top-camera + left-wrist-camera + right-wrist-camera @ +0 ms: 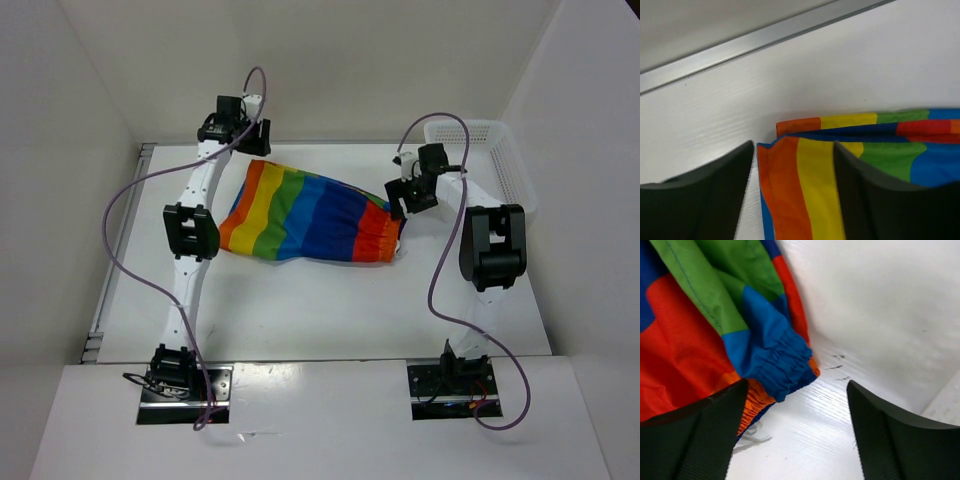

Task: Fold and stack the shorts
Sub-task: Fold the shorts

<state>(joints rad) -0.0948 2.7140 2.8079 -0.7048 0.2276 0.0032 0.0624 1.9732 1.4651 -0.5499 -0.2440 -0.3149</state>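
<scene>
The shorts [305, 220] lie folded into one long band on the white table [330, 300], near its middle in the overhead view. The hem end points toward 10 o'clock and the gathered waistband [777, 362] toward 3 o'clock, with stripes running orange, yellow, green, blue and red along the length. The only container is a white mesh basket [515, 175] at about 2 o'clock, against the right wall. The shorts lie wholly outside it and well apart, and only its mesh wall and pale inside can be made out. The left gripper [245, 128] hangs at 11 o'clock over the hem corner. Its dark fingers [705, 195] stand wide apart, and the orange and yellow corner lies flat on the table between them, not pinched. The right gripper [405, 205] sits at the waistband end, between the shorts and the basket. Its fingers [890, 435] are also spread wide and grip nothing. The blue and orange elastic edge lies just beside the left-hand finger in the right wrist view, and a bit of white drawstring [752, 436] shows on the table beneath it.
</scene>
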